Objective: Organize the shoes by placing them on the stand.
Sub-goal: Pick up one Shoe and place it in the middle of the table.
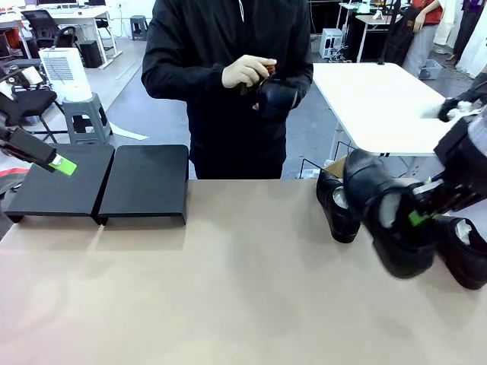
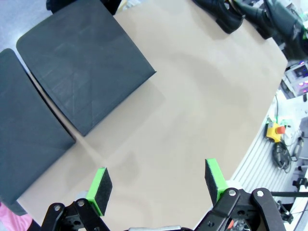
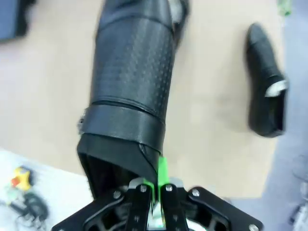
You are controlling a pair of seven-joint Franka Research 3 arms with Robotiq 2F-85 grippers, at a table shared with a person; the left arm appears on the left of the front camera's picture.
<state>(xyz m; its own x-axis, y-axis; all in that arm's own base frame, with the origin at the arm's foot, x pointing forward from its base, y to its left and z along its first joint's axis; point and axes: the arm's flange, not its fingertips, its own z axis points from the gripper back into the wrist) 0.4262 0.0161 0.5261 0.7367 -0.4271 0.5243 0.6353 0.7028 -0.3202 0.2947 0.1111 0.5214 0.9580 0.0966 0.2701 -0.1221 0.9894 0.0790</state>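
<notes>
The right pincer (image 1: 417, 218) is shut tight on the rim of a black shoe (image 1: 384, 217). This shoe is tilted and looks lifted off the bench (image 1: 243, 289), over the bench's right side. In the right wrist view, the green pads pinch the thin edge of the shoe's opening. The shoe reaches away from the pincer, toe first.

A second shoe (image 1: 336, 205) lies on the bench close to the left of the held one. A third shoe (image 1: 466, 255) lies close on its right.

The left pincer (image 2: 156, 185) is wide open and holds nothing. It hangs in the air by the left part of the stand (image 1: 144, 182).

The stand has 2 flat black parts side by side. It sits at the far left of the bench, well apart from the shoes.

A person stands at the far side and holds a fourth shoe (image 1: 278, 97) in front of the chest.
</notes>
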